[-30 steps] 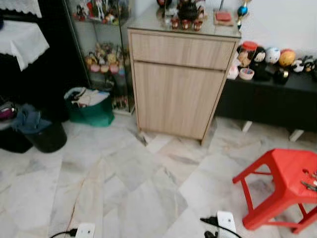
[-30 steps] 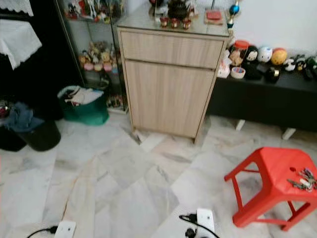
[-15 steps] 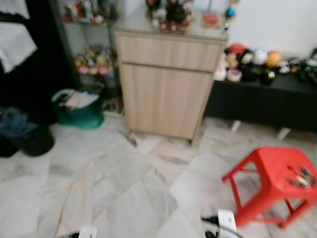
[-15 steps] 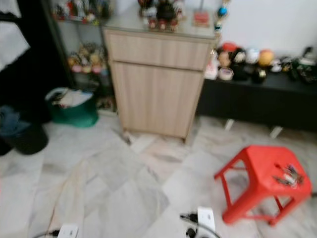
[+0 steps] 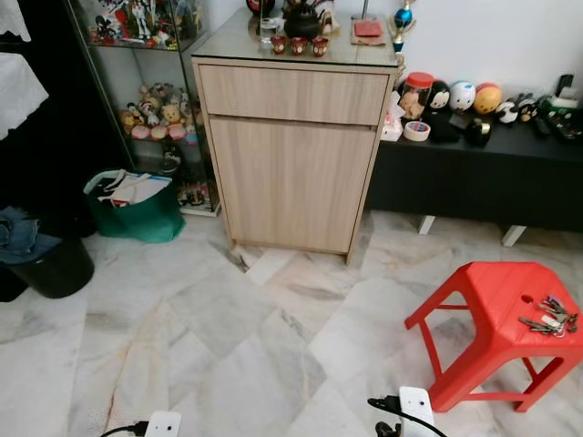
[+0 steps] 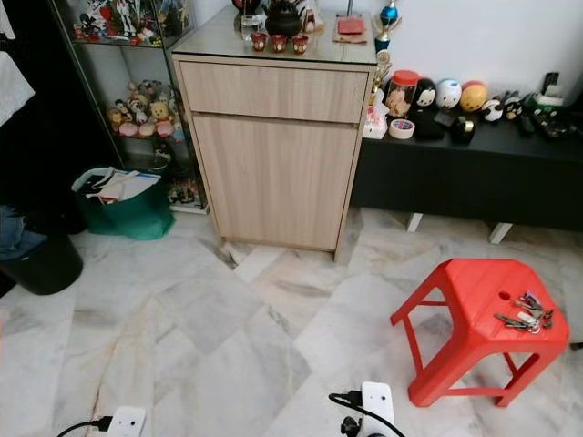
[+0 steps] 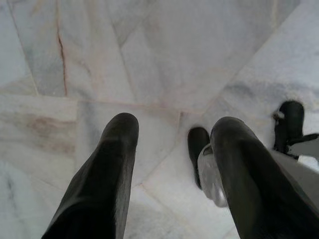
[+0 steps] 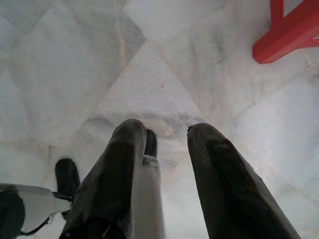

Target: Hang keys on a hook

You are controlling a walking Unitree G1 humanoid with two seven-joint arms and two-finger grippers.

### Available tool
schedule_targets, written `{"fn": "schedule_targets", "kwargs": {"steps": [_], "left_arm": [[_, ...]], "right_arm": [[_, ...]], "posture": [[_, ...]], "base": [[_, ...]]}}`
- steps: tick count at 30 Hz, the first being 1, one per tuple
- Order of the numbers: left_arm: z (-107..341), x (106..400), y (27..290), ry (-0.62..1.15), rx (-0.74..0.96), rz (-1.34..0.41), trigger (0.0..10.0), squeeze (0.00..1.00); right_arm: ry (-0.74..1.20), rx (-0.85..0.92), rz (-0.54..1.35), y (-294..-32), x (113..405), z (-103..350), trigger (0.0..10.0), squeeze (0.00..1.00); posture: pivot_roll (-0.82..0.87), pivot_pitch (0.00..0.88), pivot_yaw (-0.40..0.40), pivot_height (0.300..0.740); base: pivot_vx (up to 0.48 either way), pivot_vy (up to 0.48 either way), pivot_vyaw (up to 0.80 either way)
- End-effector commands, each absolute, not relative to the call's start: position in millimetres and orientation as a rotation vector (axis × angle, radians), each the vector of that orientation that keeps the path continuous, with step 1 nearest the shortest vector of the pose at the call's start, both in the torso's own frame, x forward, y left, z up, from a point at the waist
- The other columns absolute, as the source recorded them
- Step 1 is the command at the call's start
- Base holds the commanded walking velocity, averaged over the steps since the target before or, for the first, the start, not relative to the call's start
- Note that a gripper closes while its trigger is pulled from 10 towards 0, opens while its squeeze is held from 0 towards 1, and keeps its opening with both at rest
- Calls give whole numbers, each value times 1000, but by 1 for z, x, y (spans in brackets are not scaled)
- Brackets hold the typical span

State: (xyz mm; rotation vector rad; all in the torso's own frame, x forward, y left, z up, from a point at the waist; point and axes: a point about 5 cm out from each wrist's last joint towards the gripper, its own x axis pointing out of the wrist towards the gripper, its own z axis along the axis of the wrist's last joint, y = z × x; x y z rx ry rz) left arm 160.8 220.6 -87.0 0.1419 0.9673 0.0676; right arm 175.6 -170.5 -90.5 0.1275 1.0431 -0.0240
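A bunch of keys (image 5: 548, 319) lies on the seat of a red plastic stool (image 5: 496, 309) at the right, also seen as keys (image 6: 523, 314) on the stool (image 6: 474, 300). My left gripper (image 7: 172, 149) hangs over the marble floor, open, nothing between its black fingers (image 7: 117, 164). My right gripper (image 8: 164, 149) also hangs low over the floor, open and empty, with a leg of the red stool (image 8: 291, 32) beyond it. I cannot make out a hook.
A wooden cabinet (image 5: 296, 155) stands ahead against the wall, a black low bench (image 5: 483, 177) with figurines to its right, a glass shelf (image 5: 146, 91) to its left. A green bag (image 5: 137, 205) and black bin (image 5: 50, 264) sit at left. White parts of my arms hang over the floor.
The camera has swung to the right and steadied; the stool and keys now sit further into view. Nothing in the scene itself has moved.
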Motion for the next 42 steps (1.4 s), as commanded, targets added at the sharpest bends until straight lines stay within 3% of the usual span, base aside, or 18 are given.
{"fn": "schedule_targets", "kwargs": {"steps": [1, 25, 33, 42], "left_arm": [[-89, 156, 222, 990, 163, 57, 10000, 0], [-87, 161, 223, 974, 182, 46, 10000, 0], [-87, 159, 224, 978, 178, 55, 10000, 0], [-87, 159, 225, 969, 171, 68, 10000, 0]], "right_arm": [[1032, 135, -24, -169, 177, -90, 10000, 0], [1016, 157, -46, -169, 178, -89, 10000, 0], [1015, 144, -43, -170, 179, -89, 10000, 0], [1000, 153, -52, -170, 180, -88, 10000, 0]], "posture": [[67, 0, -24, 740], [62, 0, -24, 740], [66, 0, -27, 740], [67, 0, -24, 740]], "base": [[0, 0, 0], [0, -318, 0], [0, -368, -604], [0, -368, 0]]}}
